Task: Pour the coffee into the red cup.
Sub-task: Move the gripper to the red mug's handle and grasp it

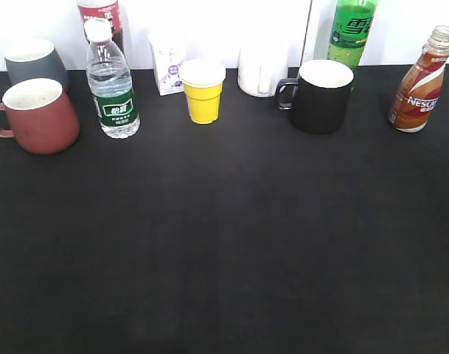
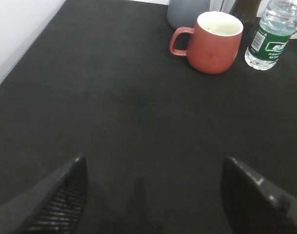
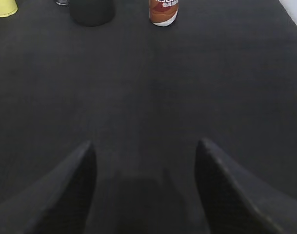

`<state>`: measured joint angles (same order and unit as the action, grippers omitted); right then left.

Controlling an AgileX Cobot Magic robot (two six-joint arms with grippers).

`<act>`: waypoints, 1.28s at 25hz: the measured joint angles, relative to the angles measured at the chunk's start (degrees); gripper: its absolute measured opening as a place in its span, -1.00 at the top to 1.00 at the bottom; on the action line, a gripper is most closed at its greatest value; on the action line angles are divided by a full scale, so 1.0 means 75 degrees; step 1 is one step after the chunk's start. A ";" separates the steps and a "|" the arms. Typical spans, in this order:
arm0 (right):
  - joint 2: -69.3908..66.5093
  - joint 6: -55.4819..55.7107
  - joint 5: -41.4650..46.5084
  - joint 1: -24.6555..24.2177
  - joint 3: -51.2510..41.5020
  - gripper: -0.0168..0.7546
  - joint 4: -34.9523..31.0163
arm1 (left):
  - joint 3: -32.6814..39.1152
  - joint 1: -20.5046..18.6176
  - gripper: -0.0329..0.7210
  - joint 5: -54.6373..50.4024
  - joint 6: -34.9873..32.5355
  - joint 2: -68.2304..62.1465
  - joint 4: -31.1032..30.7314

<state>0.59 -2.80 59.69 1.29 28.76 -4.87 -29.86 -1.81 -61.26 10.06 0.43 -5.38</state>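
**Coffee and red cup at opposite ends of the bench, both claws empty**

Risk first: easy to take the wrong vessel. Close beside the red cup stand a grey mug and a water bottle, so little room on that side for a tilted bottle; possible knock against the water bottle during pouring. Also a black mug and a yellow cup in the middle of the row, easy to mistake for the target. Narrow, curvy coffee bottle, probably easy to tip if touched off-centre. Long carry across the whole bench, from far right to far left, so some danger of spilling; cap state not clear from here.

Left claw spread wide, holding nothing, with the red cup ahead and a little to the right, well apart. Right claw also wide and empty, the coffee bottle straight ahead at the far edge, well apart too. Nothing gripped yet.
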 joint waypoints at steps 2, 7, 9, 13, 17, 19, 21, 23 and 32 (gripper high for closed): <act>0.0000 0.0000 0.0000 0.0000 0.0000 -0.33 0.0000 | 0.0000 0.0000 -0.81 0.0000 0.0000 0.0000 0.0000; 0.0000 0.0000 0.0000 0.0000 0.0000 -0.33 0.0000 | -0.0008 0.0000 -0.50 0.0019 0.0000 0.0000 0.0027; 0.0000 0.0000 0.0000 0.0000 0.0000 -0.33 0.0000 | -0.0138 0.0000 -0.42 0.0662 0.0000 0.0000 0.0063; 0.0000 0.0000 0.0000 0.0000 0.0000 -0.33 0.0000 | 0.0133 0.0000 -0.39 0.3579 0.0000 -0.0392 -0.0096; 0.0000 0.0000 0.0000 0.0000 0.0000 -0.33 0.0000 | 0.1498 0.0000 -0.35 0.6863 0.0000 -0.1916 -0.0118; 0.0000 0.0000 0.0000 0.0000 0.0000 -0.33 0.0000 | 0.1984 0.0000 -0.32 0.7982 0.0000 -0.2894 -0.0145; 0.0000 0.0000 0.0000 0.0000 0.0000 -0.33 0.0000 | 0.2100 0.0000 -0.31 0.9042 0.0000 -0.4194 -0.0361; 0.0000 0.0000 0.0000 0.0000 0.0000 -0.33 0.0000 | 0.2106 0.0000 -0.31 1.0363 0.0000 -0.5767 -0.0710; 0.0000 0.0000 0.0000 0.0000 0.0000 -0.33 0.0003 | 0.1615 -0.0194 -0.28 1.6011 -0.0517 -1.2764 -0.0272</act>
<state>0.59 -2.80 59.69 1.29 28.76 -4.85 -17.75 -3.27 58.83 6.18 -95.30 -7.42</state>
